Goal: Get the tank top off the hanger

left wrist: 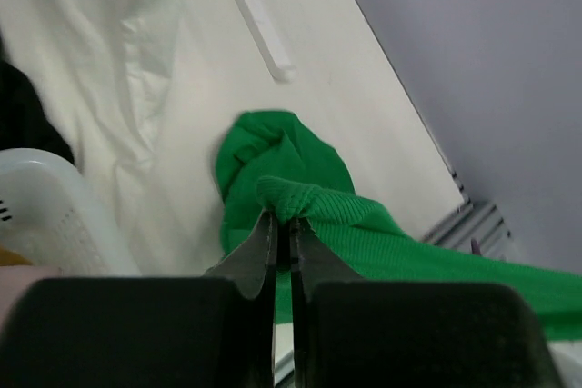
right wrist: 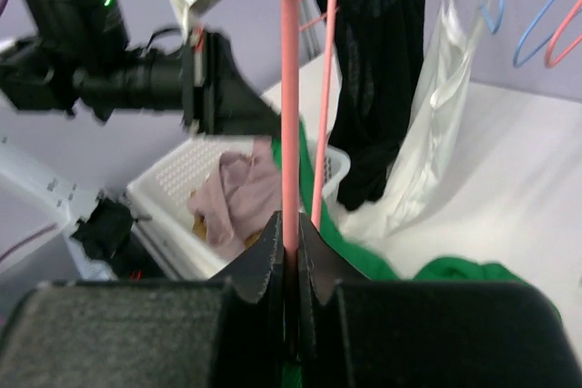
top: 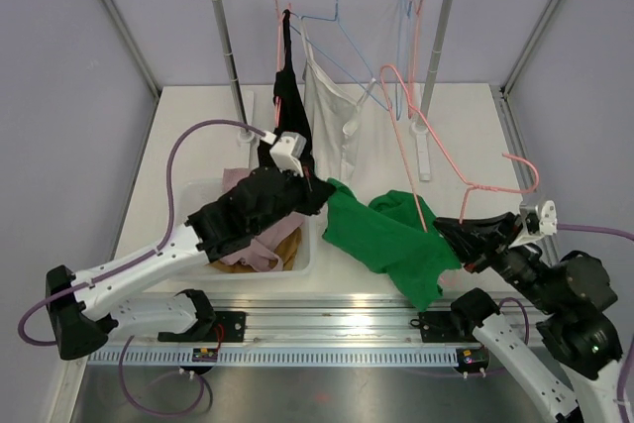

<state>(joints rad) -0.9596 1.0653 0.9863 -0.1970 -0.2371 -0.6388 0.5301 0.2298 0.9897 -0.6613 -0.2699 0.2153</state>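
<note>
Tank top: green, held up above the desk [top: 466, 106] toward its near edge and right of the middle, between the white basket [top: 309, 241] and the right arm; tank top [top: 391, 235] partly draped over the lower end of the pink hanger [top: 409, 167].

Hanger: off the rail, leaning up and back from the near right of the desk, its lower wire running into the green cloth. I cannot tell how much of the garment is threaded on it.

Risk, slip: the left grip sits on only a thin rolled hem, so a hard pull may draw the cloth out from between the jaws.

Risk, snag: if a strap is looped round the wire, pulling toward the basket would probably drag the hanger along instead of freeing the top.

Risk, twist: the hanger is pinched on a single wire, so it may swivel under load.

Risk, neighbours: the black garment [top: 288, 96] hangs just behind the left arm and could be caught on a lift.

Left pincer [left wrist: 284, 220]: closed tight, jaws nearly touching, nipping the folded green edge.

Right pincer [right wrist: 289, 224]: closed on the pink wire, which rises straight up between its jaws.
</note>
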